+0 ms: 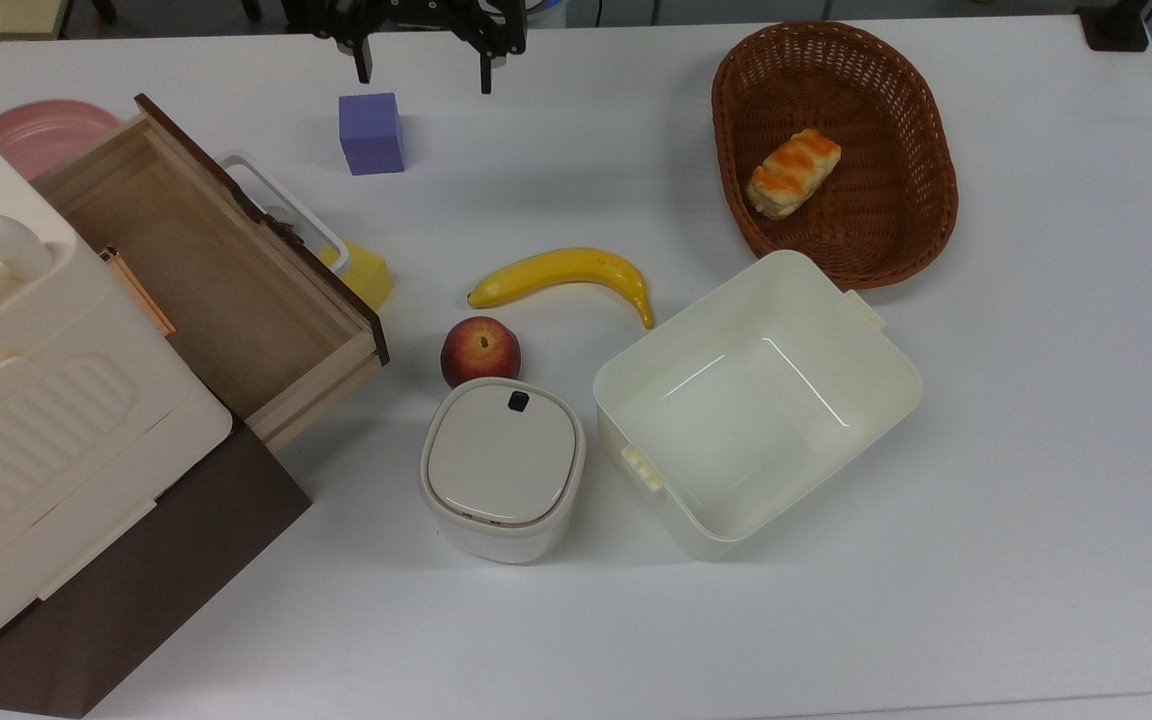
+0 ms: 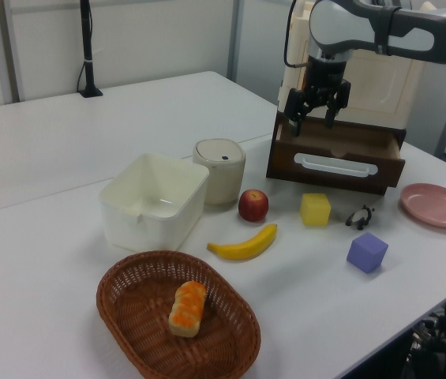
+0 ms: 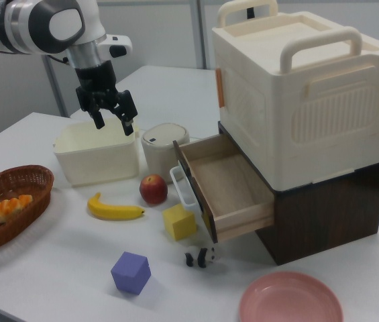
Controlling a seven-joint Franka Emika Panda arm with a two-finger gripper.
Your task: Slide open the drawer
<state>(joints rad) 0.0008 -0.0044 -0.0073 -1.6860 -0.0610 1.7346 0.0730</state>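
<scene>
The drawer [image 1: 206, 270] stands pulled out of the dark brown cabinet, its light-wood inside bare. Its dark front panel carries a white loop handle [image 1: 281, 210]. The same drawer [image 3: 226, 184] juts out under the cream case in the right view, and its front panel [image 2: 337, 162] faces the left view. My gripper [image 1: 424, 65] hangs open and empty at the far table edge, to the top view's right of the purple cube, clear of the handle. It [image 2: 311, 117] is raised well above the table, fingers pointing down and wide apart [image 3: 114, 125].
A purple cube [image 1: 371, 133], yellow block [image 1: 366, 272], banana [image 1: 561, 273], apple [image 1: 480, 350], lidded cream container [image 1: 502, 465] and cream bin [image 1: 756, 400] lie around. A basket [image 1: 836, 60] holds bread. A pink plate [image 1: 41, 130] and cream case [image 1: 26, 400] flank the drawer.
</scene>
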